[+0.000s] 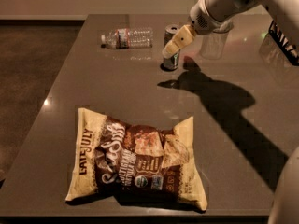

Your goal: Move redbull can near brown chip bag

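Note:
The redbull can (171, 61) stands upright at the far middle of the dark table (233, 139). The brown chip bag (135, 160) lies flat near the table's front edge, well apart from the can. My gripper (170, 52) reaches in from the upper right on the white arm (219, 6) and its tan tip overlaps the can's upper half, hiding part of it. I cannot tell whether it touches the can.
A clear plastic water bottle (128, 37) lies on its side left of the can. A clear glass tumbler (214, 45) stands right of the can, behind the arm. A dark wire basket (286, 43) sits at the right edge.

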Tool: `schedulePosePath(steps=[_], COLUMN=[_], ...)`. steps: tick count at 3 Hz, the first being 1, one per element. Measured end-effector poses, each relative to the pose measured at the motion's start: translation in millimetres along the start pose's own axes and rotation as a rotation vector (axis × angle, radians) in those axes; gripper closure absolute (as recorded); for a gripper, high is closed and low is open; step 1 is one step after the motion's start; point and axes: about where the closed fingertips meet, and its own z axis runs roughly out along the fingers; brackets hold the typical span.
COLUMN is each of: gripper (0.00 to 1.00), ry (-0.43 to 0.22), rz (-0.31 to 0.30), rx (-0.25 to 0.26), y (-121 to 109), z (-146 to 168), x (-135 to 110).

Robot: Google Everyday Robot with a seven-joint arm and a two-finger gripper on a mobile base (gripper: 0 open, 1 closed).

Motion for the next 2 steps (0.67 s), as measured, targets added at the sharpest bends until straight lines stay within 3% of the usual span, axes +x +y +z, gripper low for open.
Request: schedulePosePath(steps=[1, 2], gripper=[0.13, 0.37], ry=[-0.008, -0.02], rz=[-0.001, -0.001], rx=[-0.014, -0.035], y=[2.1, 4.4], z=[7.3, 11.4], x=[-9.2, -16.9])
